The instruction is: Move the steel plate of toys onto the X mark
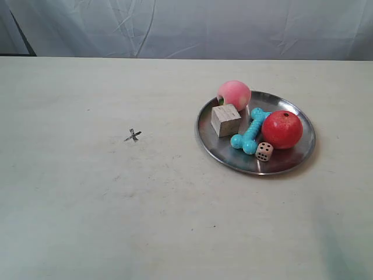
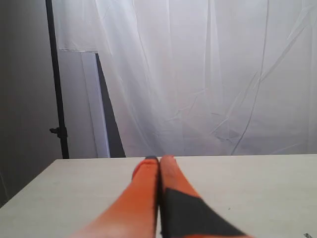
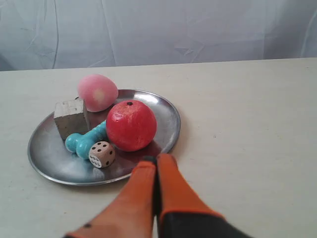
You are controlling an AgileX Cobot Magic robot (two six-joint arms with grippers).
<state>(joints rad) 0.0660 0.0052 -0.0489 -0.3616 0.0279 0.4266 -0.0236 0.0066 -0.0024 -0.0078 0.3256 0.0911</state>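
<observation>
The round steel plate [image 1: 291,160] lies on the table at the exterior view's right. It carries a pink peach [image 1: 234,94], a red apple [image 1: 282,129], a pale wooden cube [image 1: 225,120], a turquoise dog-bone [image 1: 250,130] and a small die [image 1: 264,151]. The X mark [image 1: 133,135] is drawn on the table well apart from the plate, toward the exterior view's left. In the right wrist view my right gripper [image 3: 157,159] is shut and empty, its tips high above the table and short of the plate, only lining up with its near rim. My left gripper [image 2: 159,159] is shut over bare table. Neither arm shows in the exterior view.
A pale tabletop [image 1: 87,216] stretches around the plate and the mark. A white curtain [image 1: 204,26] hangs behind the table's far edge. A dark vertical pole [image 2: 57,99] stands beyond the table's corner in the left wrist view.
</observation>
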